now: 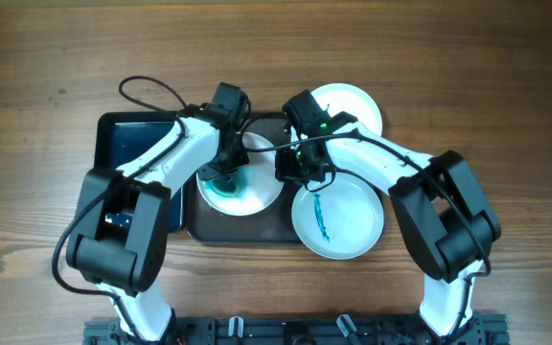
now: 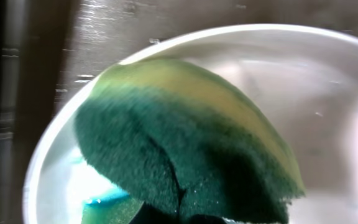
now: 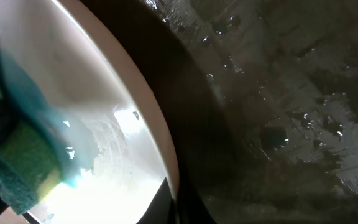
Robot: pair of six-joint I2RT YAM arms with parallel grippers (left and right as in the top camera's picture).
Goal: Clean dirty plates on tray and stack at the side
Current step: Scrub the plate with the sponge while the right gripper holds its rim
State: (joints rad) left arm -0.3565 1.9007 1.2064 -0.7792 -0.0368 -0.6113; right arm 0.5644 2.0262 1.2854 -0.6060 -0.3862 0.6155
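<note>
1. Green-and-yellow sponge (image 2: pixel 185 155) fills the left wrist view. The left gripper (image 1: pixel 224 172) is clamped on it and presses its scouring face down into the near plate (image 1: pixel 257 192), which lies on the tray (image 1: pixel 247 230).
2. That plate is not yet clean: a blue smear (image 2: pixel 101 196) shows under the sponge's edge, so the wiping looks to be mid-way.
3. The right gripper (image 1: pixel 295 171) is closed and sits at the same plate's right rim, probably to stop the plate sliding under the scrubbing. Whether the rim is actually pinched between its fingers I cannot tell.
4. A streaked plate (image 1: pixel 348 225) lies over the tray's right edge, partly on the table (image 1: pixel 46 77). It has a blue streak (image 1: pixel 322 218) and is likely next in line.
5. A white plate (image 1: pixel 357 103) with a blue streak rests on the table beyond the tray's far right corner. That is probably still to be wiped, with no plate apparently done and three left.
6. A small black tray (image 1: pixel 127 144) lies just left of the big one, under the left arm and not in use.
7. Wet plate on a wet tray — slipping is the risk.
</note>
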